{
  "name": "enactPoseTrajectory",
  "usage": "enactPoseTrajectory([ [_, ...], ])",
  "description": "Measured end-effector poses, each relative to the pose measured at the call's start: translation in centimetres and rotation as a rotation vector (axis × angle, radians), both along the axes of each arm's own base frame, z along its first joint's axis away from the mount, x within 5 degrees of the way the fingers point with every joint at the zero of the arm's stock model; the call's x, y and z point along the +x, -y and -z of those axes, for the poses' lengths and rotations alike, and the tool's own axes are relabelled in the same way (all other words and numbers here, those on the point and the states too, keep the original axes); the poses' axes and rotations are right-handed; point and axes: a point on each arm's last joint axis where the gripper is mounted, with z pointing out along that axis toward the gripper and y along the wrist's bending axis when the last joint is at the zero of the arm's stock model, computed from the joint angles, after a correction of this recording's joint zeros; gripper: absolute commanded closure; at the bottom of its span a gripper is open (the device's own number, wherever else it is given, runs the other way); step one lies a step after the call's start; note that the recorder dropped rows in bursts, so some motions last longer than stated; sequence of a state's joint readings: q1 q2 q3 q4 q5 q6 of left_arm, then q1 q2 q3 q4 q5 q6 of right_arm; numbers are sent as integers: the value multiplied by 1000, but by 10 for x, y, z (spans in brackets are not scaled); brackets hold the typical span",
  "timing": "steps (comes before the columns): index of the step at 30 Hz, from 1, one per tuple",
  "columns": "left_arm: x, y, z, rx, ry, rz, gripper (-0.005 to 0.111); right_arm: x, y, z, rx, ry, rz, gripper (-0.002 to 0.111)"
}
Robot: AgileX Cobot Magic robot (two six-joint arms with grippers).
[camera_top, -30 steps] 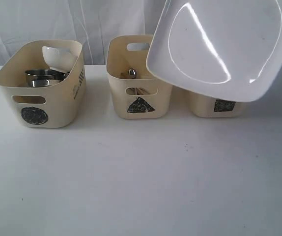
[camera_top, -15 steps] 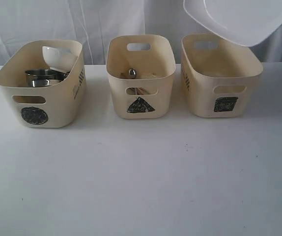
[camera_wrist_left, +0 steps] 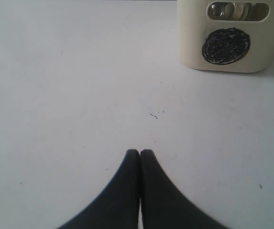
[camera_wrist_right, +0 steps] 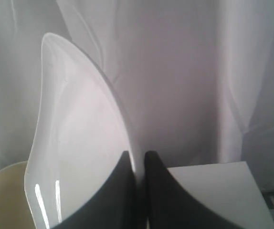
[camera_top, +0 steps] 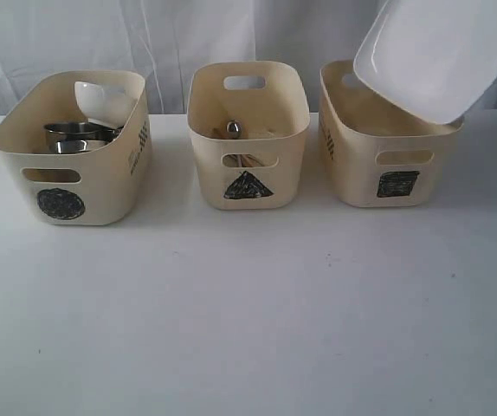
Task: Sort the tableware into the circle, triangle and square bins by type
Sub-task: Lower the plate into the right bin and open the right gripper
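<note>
**A:** Since nothing lay loose on the table [camera_top: 248, 312], how far along did the sorting look?

**B:** Nearly done, I judged. The circle bin [camera_top: 67, 186] held steel ware [camera_top: 75, 136], which I could not count, and the small white bowl [camera_top: 103, 102]. The triangle bin [camera_top: 248, 178] showed the steel spoon [camera_top: 232, 129], with pale sticks, likely the wooden chopsticks [camera_top: 247, 160], behind its handle slot. Only the large white square plate [camera_top: 439, 56] was left.

**A:** Where was it?

**B:** Tilted over the square bin [camera_top: 387, 165], with its lower edge at the bin's rim. Whether it touched, I could not tell. The right gripper [camera_wrist_right: 139, 157] was clamped on the plate's edge, one finger on each face. The left gripper [camera_wrist_left: 140, 153] was pressed closed on nothing, low over bare table near the circle bin.

**A:** And compared with a second before?

**B:** A second earlier the plate had hung large in the exterior view, hiding most of the square bin and part of the triangle bin. Half a second earlier it had sat high above the square bin, nearly out of view. By this moment it had come down and tipped steeply. The bins and their contents had not shifted.
</note>
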State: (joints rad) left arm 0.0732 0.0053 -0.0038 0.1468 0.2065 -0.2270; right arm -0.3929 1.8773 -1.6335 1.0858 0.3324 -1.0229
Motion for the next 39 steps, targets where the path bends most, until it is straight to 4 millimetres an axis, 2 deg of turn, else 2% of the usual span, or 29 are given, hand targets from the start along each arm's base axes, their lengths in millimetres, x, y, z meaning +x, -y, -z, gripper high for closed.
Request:
enactPoseTrajectory([
  [4, 0, 0, 0, 0, 0, 0, 107, 14, -14, 18, -34, -30, -33, 108],
  [9, 0, 0, 0, 0, 0, 0, 107, 22, -23, 26, -86, -41, -53, 108],
  [18, 0, 0, 0, 0, 0, 0, 107, 23, -29, 26, -179, -52, -109, 108],
  [23, 0, 0, 0, 0, 0, 0, 107, 24, -30, 41, -173, -95, -129, 108],
  [27, 0, 0, 0, 0, 0, 0, 107, 24, -30, 43, -172, -98, -129, 108],
  [30, 0, 0, 0, 0, 0, 0, 107, 24, -31, 43, -167, -102, -141, 103],
  [33, 0, 0, 0, 0, 0, 0, 107, 23, -35, 45, -134, -117, -180, 91],
  [39, 0, 0, 0, 0, 0, 0, 107, 23, -37, 45, -102, -121, -187, 77],
])
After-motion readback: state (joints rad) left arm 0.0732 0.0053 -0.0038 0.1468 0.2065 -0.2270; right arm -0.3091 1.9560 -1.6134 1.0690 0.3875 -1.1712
